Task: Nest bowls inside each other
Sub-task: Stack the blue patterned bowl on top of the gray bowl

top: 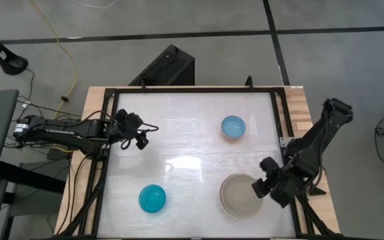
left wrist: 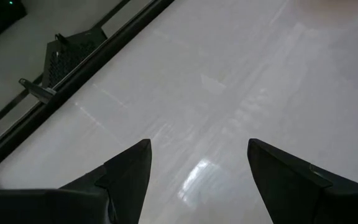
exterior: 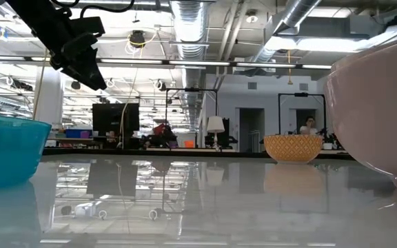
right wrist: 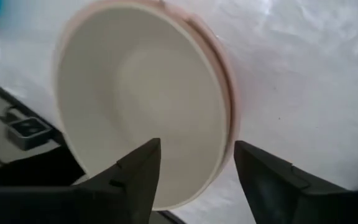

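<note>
A grey-beige bowl (top: 237, 197) sits nested in a salmon-pink bowl, whose rim (right wrist: 227, 93) shows around it, at the table's near right. My right gripper (top: 263, 179) hangs open just above the stack's right rim, one finger over the inside and one outside, touching nothing. A small light blue speckled bowl (top: 233, 127) stands alone at the far right. A bright turquoise bowl (top: 153, 199) stands near the front, left of centre. My left gripper (top: 137, 131) waits open above the table's left side.
A black frame rail (top: 282, 120) runs round the white tabletop, close to the right of the stack. A black box (top: 169, 67) stands beyond the far edge. Bare tabletop lies in the middle (top: 192, 160).
</note>
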Robot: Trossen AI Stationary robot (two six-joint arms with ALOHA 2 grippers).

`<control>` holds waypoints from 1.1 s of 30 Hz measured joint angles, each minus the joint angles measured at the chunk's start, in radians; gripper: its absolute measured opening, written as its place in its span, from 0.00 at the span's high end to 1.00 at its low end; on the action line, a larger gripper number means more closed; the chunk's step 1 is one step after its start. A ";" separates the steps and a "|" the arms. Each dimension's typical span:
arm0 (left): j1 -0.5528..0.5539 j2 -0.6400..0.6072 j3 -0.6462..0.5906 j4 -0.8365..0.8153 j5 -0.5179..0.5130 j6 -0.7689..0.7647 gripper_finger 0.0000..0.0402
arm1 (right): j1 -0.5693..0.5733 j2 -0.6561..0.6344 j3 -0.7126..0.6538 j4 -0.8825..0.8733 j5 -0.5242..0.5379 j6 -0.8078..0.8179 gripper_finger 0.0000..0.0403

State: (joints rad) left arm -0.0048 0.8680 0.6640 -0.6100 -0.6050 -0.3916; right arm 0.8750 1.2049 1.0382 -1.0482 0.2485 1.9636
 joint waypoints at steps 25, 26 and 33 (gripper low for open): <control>0.000 0.000 0.000 0.003 0.024 -0.059 0.36 | -0.816 -0.038 0.000 -0.106 0.271 -0.534 0.40; 0.000 0.000 0.000 0.003 0.024 -0.066 0.36 | -0.875 -0.034 0.000 -0.090 0.241 -0.602 0.40; -0.001 0.000 0.000 -0.001 0.023 -0.091 0.36 | -1.185 0.059 0.000 -0.019 0.046 -0.965 0.40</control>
State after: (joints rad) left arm -0.0055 0.8684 0.6640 -0.6106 -0.5817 -0.4828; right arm -0.3101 1.2634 1.0378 -1.0670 0.2942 0.9982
